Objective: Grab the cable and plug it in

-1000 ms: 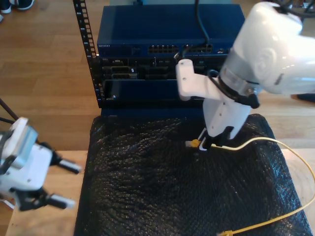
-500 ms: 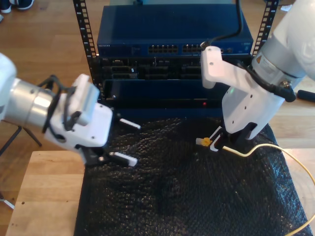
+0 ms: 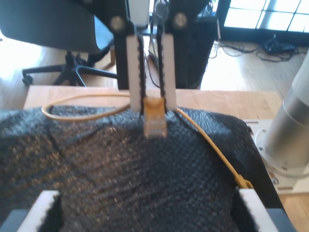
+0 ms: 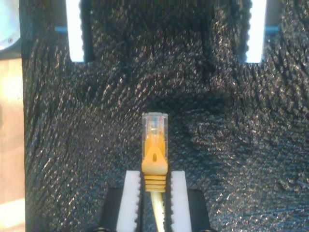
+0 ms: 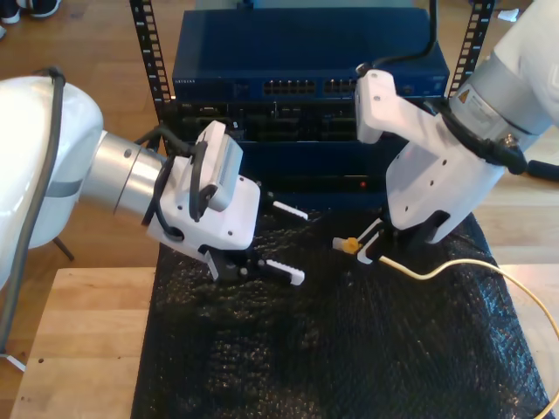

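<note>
my second gripper is clamped on the thin yellow-orange network cable behind its clear plug; my first gripper gapes apart

Cable: thin, yellow-orange, clear plastic plug on a yellow boot. Plug end held off the black mat, pointing toward the exterior view's left. Cord trails from the boot toward the exterior view's right edge.

Daylight bright from windows in my first wrist view, slight blowout; near fingers soft. Black mat glints. Exterior view sharp.
</note>
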